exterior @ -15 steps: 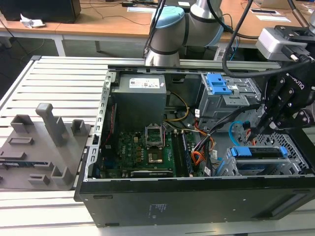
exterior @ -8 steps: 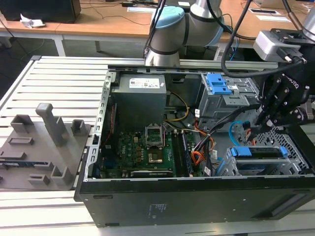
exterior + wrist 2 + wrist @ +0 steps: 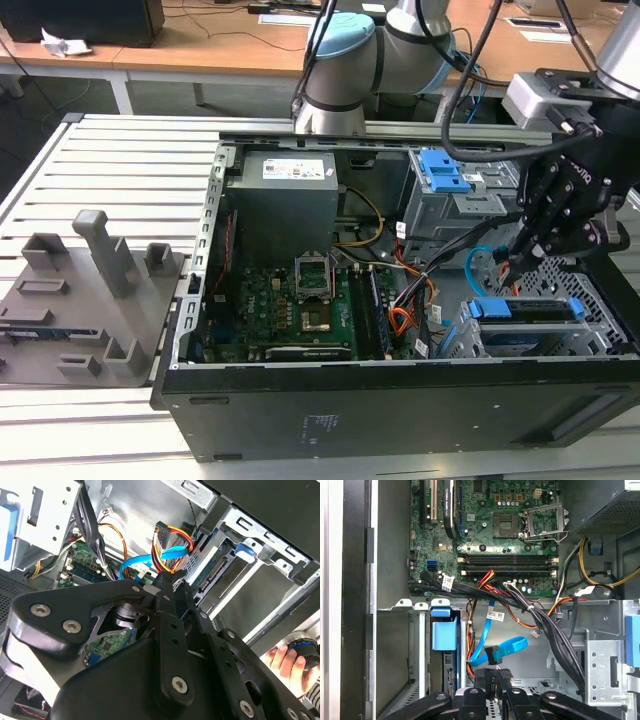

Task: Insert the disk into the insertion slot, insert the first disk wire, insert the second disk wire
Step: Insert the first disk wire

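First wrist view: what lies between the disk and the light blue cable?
Between the disk and the second disk wire lie the silver wall of the insertion slot and red-orange strands of the first disk wire, in the first wrist view.

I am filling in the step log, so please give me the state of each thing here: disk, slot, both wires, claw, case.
the insertion slot: filled by the disk.
the disk: seated, its connector bare.
the claw: shut on the first disk wire.
the first disk wire: unplugged, black plug held in the claw.
the second disk wire: unplugged, plug hanging loose.
the computer case: open, side panel off.
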Controlling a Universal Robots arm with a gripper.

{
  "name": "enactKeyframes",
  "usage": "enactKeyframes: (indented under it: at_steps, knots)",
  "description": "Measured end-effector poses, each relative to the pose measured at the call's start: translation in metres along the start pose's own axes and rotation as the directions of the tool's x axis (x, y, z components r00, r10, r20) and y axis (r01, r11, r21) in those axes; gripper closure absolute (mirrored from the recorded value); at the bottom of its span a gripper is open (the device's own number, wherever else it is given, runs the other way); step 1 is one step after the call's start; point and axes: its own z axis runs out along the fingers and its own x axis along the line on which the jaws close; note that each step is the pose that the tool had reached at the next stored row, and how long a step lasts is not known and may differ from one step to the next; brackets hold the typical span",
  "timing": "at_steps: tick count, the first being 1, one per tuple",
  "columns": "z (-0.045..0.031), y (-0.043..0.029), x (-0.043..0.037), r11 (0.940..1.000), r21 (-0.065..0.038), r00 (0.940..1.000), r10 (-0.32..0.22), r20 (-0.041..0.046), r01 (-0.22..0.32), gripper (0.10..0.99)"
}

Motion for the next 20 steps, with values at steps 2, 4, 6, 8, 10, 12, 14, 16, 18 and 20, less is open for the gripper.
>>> enactKeyframes:
  at_steps: [2,4,6,8,10,12,14,16,18,20]
  knots:
    - [0.0025,-0.0002,-0.0003,1.0000,0.000,1.0000,0.000,-0.0037,0.000,0.847]
    - [0.0037,-0.0003,-0.0003,1.0000,0.000,1.0000,0.000,-0.0093,0.000,0.847]
    - [0.0055,-0.0004,-0.0003,1.0000,0.000,0.9999,0.001,-0.0156,-0.001,0.847]
    - [0.0055,-0.0004,-0.0002,1.0000,0.000,0.9999,0.001,-0.0165,-0.001,0.847]
    - [0.0056,-0.0004,-0.0002,1.0000,0.000,0.9999,0.001,-0.0162,-0.001,0.847]
    - [0.0056,-0.0004,-0.0001,1.0000,0.000,0.9999,0.001,-0.0162,-0.001,0.847]
    - [0.0056,-0.0004,0.0000,1.0000,0.000,0.9999,0.001,-0.0163,-0.001,0.922]
    - [0.0056,-0.0004,0.0002,1.0000,0.000,0.9999,0.001,-0.0162,-0.001,0.925]
    - [0.0056,-0.0004,0.0003,1.0000,0.000,0.9999,0.001,-0.0163,-0.001,0.925]
    - [0.0056,-0.0006,0.0004,1.0000,0.000,0.9999,0.001,-0.0163,-0.001,0.925]
